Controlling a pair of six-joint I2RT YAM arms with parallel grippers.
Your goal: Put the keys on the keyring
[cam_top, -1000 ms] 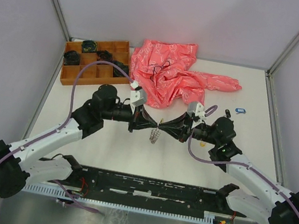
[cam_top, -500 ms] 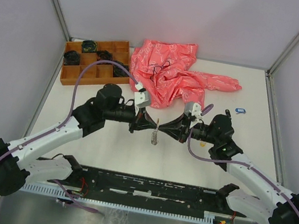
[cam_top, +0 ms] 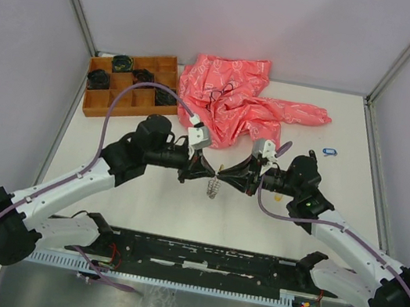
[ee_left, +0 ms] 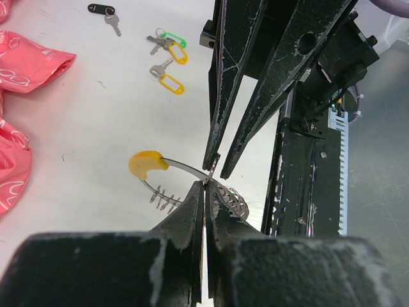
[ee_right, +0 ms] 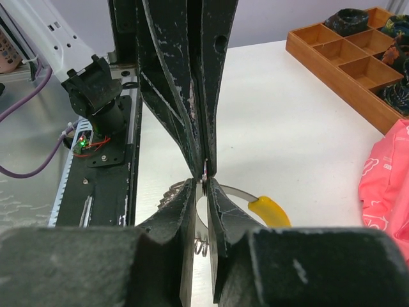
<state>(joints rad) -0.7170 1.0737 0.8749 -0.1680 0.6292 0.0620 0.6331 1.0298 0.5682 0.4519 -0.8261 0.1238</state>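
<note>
Scene is lit bright & even fr. overhead; shadows are soft. In wrist cam, left gripper point(ee_left: 203, 187) is blurred up close; table point(ee_left: 77, 192) is slightly overexp.

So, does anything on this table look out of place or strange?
The crumpled pink plastic bag sprawls across the far side beside the wooden tray; it looks like clutter. One blue-tagged key lies alone near the right edge, apart from the other keys.

Keyring point(cam_top: 215, 189) between left pincer point(cam_top: 210, 174) and right pincer point(cam_top: 225, 178), tray point(cam_top: 117, 112) far-left, cloth point(cam_top: 230, 102) behind
</note>
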